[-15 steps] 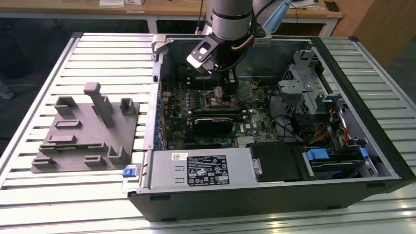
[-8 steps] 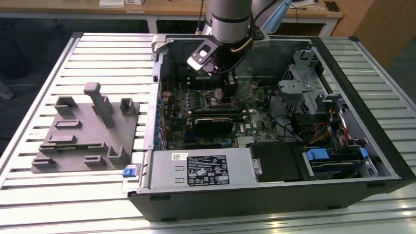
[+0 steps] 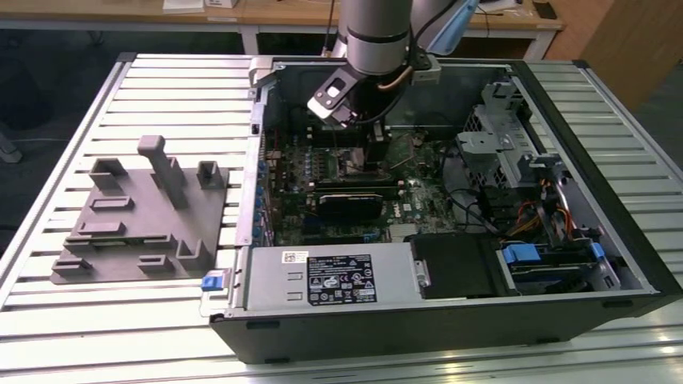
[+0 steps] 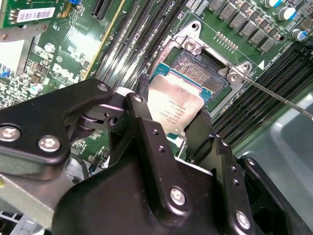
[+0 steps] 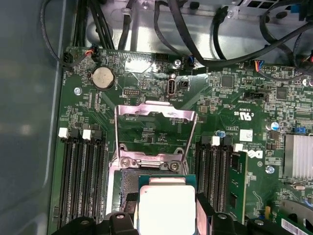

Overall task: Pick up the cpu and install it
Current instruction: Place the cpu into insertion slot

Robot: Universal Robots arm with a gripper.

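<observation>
The cpu (image 4: 173,105), a small square chip with a pale silvery top, sits between the black fingers (image 4: 142,95) of my gripper (image 4: 172,111), which is shut on its edges. It hangs just over the open socket (image 4: 195,66) on the green motherboard, covering the nearer part while bare contacts show beyond it. In the first wrist view the cpu (image 5: 166,208) is below the raised metal load plate (image 5: 155,125), with my gripper (image 5: 166,218) around it. In the exterior view my gripper (image 3: 376,152) reaches down into the open computer case (image 3: 597,264).
Memory slots (image 5: 80,181) flank the socket on both sides. Black cables (image 5: 195,44) run along the case wall. A thin lever (image 4: 279,100) sticks out beside the socket. A grey power supply box (image 3: 331,276) and a flat black cover lie inside the case. A grey fixture plate (image 3: 128,240) stands on the table at the exterior view's left.
</observation>
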